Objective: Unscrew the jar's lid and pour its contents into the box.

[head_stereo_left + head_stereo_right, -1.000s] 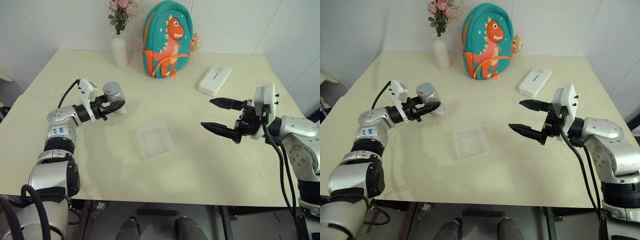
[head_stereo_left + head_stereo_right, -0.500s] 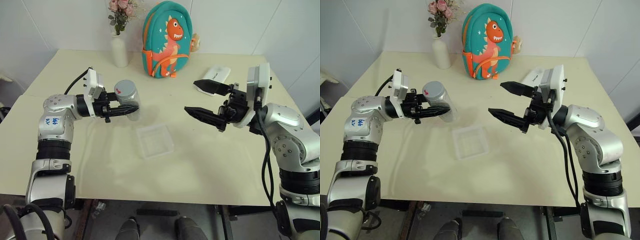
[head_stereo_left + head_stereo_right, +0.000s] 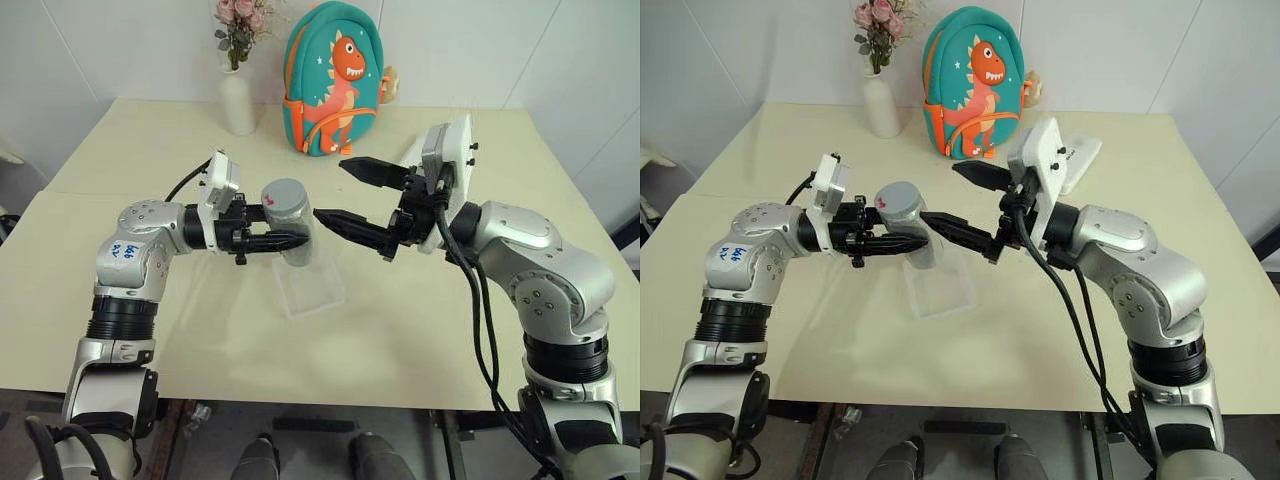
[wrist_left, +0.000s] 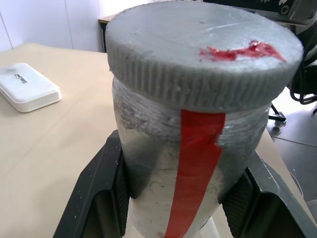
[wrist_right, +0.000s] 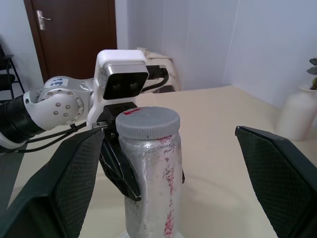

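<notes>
The small clear cylindrical jar (image 3: 291, 232), grey ribbed screw lid (image 3: 286, 195) on, is clamped by the left gripper (image 3: 283, 241) above the shallow clear plastic box (image 3: 312, 285); the right gripper (image 3: 341, 192) is spread wide beside the lid.

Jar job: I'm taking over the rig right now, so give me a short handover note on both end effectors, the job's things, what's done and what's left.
Left end effector: shut on the jar, holding it upright above the table, over the clear box.
Right end effector: open, empty, fingertips still short of the lid, not touching it.
Done: jar picked up and presented.
Left: grip and unscrew the lid, then pour the contents into the box. Contents can't be made out.
</notes>
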`<action>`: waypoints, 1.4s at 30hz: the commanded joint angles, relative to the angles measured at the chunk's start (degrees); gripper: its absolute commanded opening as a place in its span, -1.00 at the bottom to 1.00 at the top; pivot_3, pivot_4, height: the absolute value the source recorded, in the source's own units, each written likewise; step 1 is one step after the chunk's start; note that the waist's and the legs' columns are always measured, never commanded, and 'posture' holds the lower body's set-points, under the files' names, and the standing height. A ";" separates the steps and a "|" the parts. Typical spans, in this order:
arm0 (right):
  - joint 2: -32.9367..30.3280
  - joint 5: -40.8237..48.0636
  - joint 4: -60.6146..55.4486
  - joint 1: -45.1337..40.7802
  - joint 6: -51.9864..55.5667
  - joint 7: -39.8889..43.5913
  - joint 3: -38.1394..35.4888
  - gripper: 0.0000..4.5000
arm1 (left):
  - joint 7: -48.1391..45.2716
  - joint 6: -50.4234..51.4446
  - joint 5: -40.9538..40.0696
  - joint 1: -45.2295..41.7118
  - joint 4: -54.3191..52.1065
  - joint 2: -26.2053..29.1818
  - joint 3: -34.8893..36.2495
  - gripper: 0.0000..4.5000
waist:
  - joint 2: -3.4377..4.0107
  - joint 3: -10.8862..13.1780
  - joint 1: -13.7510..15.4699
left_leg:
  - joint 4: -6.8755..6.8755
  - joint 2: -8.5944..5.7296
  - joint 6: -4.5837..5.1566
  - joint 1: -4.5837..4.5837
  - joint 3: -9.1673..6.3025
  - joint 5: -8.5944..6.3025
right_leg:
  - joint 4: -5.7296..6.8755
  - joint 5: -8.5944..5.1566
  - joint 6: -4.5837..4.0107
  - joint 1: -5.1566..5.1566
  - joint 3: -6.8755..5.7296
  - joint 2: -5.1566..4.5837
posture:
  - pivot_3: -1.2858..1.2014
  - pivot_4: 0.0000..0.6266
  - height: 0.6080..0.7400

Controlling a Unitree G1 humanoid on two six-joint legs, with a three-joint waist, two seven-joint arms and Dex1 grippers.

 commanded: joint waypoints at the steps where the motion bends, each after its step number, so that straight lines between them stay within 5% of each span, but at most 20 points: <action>1: 1.73 0.43 -2.97 -1.98 1.28 -2.34 1.20 1.00 | 0.30 -0.82 -0.28 -0.28 -2.53 0.64 -0.50 -0.12 | 0.00 0.00 -0.11 | -0.02 0.00 0.00 0.00 0.00 0.00 | -0.02 0.00 0.00 0.00 0.00 0.00 | 0.03 -0.52 1.00; 16: 4.44 -3.51 -2.55 -5.87 7.35 -6.69 7.51 1.00 | 0.04 -1.74 3.07 -0.33 -4.47 4.98 -5.53 -0.12 | 0.01 0.00 -0.12 | -0.13 0.00 0.00 -0.01 0.00 0.00 | -0.08 -0.01 -0.02 -0.05 0.00 0.00 | 0.03 -0.52 1.00; 42: 16.32 -13.52 -3.89 -2.78 10.14 -20.69 9.58 1.00 | 7.94 1.52 2.04 -0.80 -5.65 2.52 -4.12 -0.12 | 0.01 0.00 -0.14 | -0.19 0.00 0.00 -0.06 0.00 0.00 | -0.12 -0.02 -0.03 -0.12 0.00 -0.01 | 0.03 -0.52 1.00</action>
